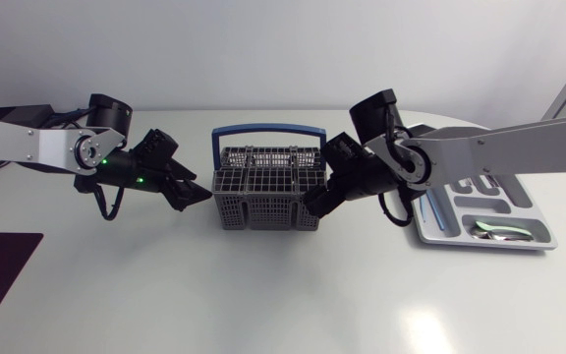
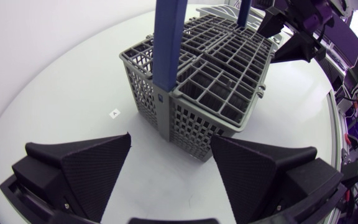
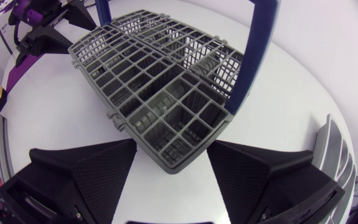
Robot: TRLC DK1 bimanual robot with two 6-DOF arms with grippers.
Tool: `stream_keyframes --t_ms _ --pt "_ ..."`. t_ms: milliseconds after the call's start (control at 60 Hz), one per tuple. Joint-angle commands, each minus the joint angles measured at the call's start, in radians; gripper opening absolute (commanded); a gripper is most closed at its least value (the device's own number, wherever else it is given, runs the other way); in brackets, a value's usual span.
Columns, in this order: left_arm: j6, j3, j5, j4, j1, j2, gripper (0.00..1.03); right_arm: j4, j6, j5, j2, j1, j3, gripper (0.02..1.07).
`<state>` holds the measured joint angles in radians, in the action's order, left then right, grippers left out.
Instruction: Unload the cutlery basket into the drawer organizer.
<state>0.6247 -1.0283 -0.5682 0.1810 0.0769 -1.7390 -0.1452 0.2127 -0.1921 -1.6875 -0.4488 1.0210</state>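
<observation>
1. the left arm (image 1: 28, 146) comes in from the left edge of the head view, in the upper left of the frame. it lies low and nearly level across the table (image 1: 263, 295), its forearm pointing right and slightly down the frame.
2. the left gripper (image 1: 191, 194) sits left of centre, aimed at the left wall of the cutlery basket. its fingers (image 2: 86, 168) are spread wide apart and hold nothing. in the left wrist view the basket's corner stands ahead of the gap between them, apart from both.
3. the cutlery basket (image 1: 263, 195), grey and gridded, stands upright on the table at the centre of the frame, between the two grippers. its blue handle (image 1: 268, 129) arches over it.
4. the right gripper (image 1: 314, 203) is just right of centre, at the basket's lower right corner. its fingers (image 3: 260, 174) are also wide apart and grip nothing. in the right wrist view the basket's end lies just ahead of the gap; whether a fingertip touches it, i cannot tell.
5. the right arm (image 1: 499, 147) comes in from the right edge, running left across the frame. its wrist bends down towards the basket.
6. the drawer organizer (image 1: 430, 224), a grey tray, lies at the right of the frame, partly under the right arm. a spoon (image 1: 499, 232) rests in its lower compartment.
</observation>
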Motion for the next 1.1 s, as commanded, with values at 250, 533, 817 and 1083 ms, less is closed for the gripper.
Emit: stream_keyframes --t_ms 250,533,817,1083 --pt "-0.008 0.019 -0.007 -0.009 -0.029 0.044 0.95 0.009 0.011 0.037 0.049 -0.007 -0.045 0.86" --pt "-0.039 0.117 -0.01 -0.008 -0.114 0.237 0.98 0.009 0.054 0.092 0.296 0.045 -0.196 0.96" --pt "-0.083 0.208 -0.012 0.003 -0.213 0.435 0.99 -0.001 0.1 0.102 0.522 0.148 -0.312 1.02" --pt "-0.135 0.289 -0.01 0.011 -0.295 0.601 0.99 0.019 0.12 0.138 0.755 0.231 -0.435 1.02"
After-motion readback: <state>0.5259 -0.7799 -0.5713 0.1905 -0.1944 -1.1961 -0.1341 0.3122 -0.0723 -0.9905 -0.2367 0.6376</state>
